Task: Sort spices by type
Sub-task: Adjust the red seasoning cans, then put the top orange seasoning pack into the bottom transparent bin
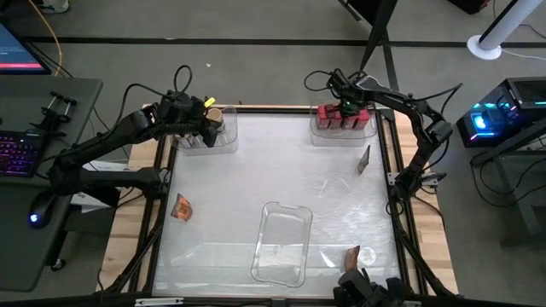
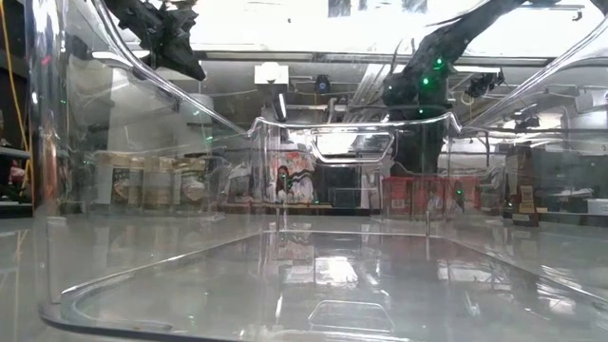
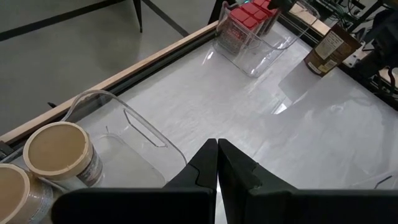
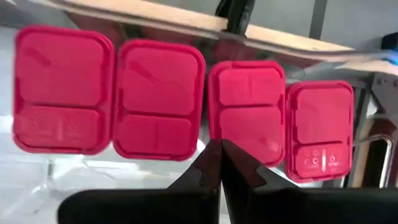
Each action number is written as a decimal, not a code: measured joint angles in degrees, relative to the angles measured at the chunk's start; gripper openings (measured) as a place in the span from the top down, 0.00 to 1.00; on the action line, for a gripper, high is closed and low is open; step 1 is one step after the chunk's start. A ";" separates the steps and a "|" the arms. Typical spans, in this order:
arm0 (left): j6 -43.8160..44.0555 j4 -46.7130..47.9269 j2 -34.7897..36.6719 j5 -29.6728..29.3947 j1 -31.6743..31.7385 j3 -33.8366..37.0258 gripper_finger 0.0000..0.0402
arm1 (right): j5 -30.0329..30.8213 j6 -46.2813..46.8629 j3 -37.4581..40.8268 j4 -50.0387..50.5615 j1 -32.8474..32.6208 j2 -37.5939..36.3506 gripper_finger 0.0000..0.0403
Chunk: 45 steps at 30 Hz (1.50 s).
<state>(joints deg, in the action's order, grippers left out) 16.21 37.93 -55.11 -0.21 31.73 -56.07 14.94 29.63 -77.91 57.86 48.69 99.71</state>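
We see four red boxy containers (image 4: 158, 99) standing in a row inside a clear tray (image 1: 367, 132) at the table's far right corner, directly under our right gripper (image 4: 219, 144), which hangs just above their red lids with its fingers pressed together and nothing between them. Across the table, round jars with tan lids (image 3: 60, 149) sit in another clear tray (image 3: 140, 127) at the far left corner, just beside and below our left gripper (image 3: 217, 144), which is also closed and empty. Well away from both grippers, one orange-red foil packet (image 1: 181, 207) stands upright near the table's left edge, and a second packet (image 1: 351, 257) lies near the front right corner. A dark packet (image 1: 364, 159) stands tilted near the right edge, a short way from the right gripper. A third, empty clear tray (image 1: 281, 243) lies at the front middle.
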 joint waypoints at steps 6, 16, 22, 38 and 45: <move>0.02 0.03 0.00 -0.01 0.00 0.00 1.00 | 1.55 -1.77 -0.02 7.20 -0.77 -2.00 1.00; -0.86 0.03 0.00 -0.01 0.00 0.00 1.00 | 0.59 -2.71 11.31 6.74 1.48 -3.95 1.00; -0.83 0.02 0.00 -0.01 0.00 -0.02 1.00 | 2.73 -2.12 13.94 -1.91 2.07 -3.95 1.00; -0.15 0.49 0.00 -0.01 0.00 -0.02 1.00 | 3.68 -3.70 13.90 -0.36 -1.19 -11.00 1.00; -0.26 0.44 -0.02 -0.01 0.00 -0.02 1.00 | -3.28 3.16 13.88 2.49 -7.45 -27.58 1.00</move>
<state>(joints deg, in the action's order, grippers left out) 15.94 38.37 -55.13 -0.23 31.73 -56.10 11.66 32.78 -64.03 60.35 41.24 72.13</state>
